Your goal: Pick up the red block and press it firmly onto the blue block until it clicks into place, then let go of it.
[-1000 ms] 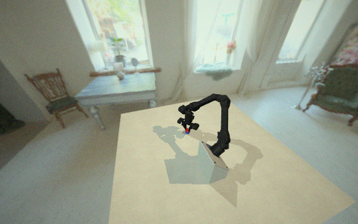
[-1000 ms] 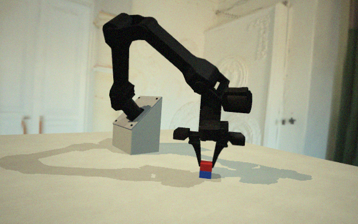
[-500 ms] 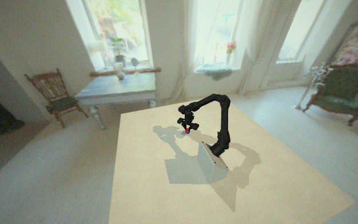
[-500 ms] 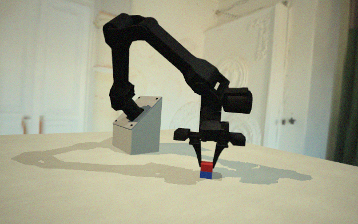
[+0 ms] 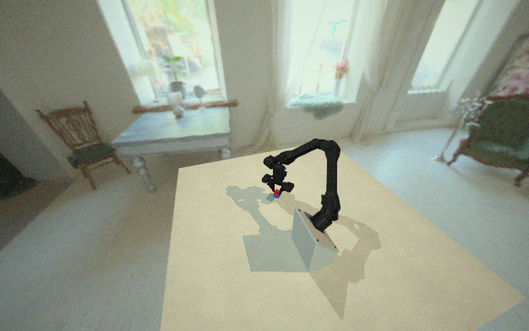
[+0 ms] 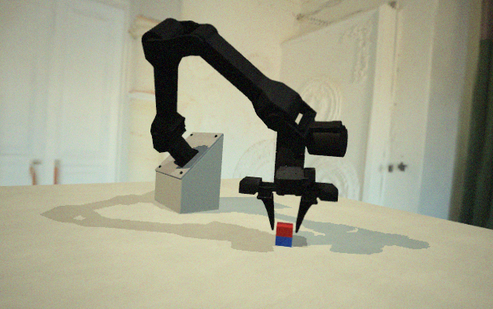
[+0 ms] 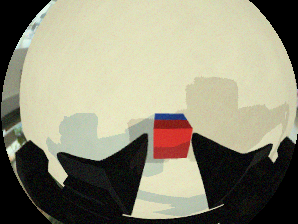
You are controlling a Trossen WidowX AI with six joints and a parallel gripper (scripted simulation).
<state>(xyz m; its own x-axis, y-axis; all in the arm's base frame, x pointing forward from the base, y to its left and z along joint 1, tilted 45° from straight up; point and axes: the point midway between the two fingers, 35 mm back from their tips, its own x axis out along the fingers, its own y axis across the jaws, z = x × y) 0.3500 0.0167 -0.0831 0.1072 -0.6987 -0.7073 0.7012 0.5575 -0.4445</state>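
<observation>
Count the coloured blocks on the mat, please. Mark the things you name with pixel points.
2. The red block (image 5: 276, 192) (image 6: 284, 229) (image 7: 172, 143) sits on top of the blue block (image 5: 276, 196) (image 6: 283, 241) (image 7: 169, 117), which rests on the mat (image 5: 220, 300) (image 6: 157, 272) (image 7: 150, 55). No others show.

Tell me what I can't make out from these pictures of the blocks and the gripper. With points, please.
- Click: the red block (image 5: 276, 192) (image 6: 284, 229) (image 7: 172, 143) sits on the blue block (image 5: 276, 197) (image 6: 283, 241) (image 7: 169, 116), but no view shows whether it has locked.
- Blue block's top: hidden under the red block in every view.
- Fingertip gap: too small to judge in the top view.
- Armchair (image 5: 499, 122): cut off by the top view's right edge.
</observation>
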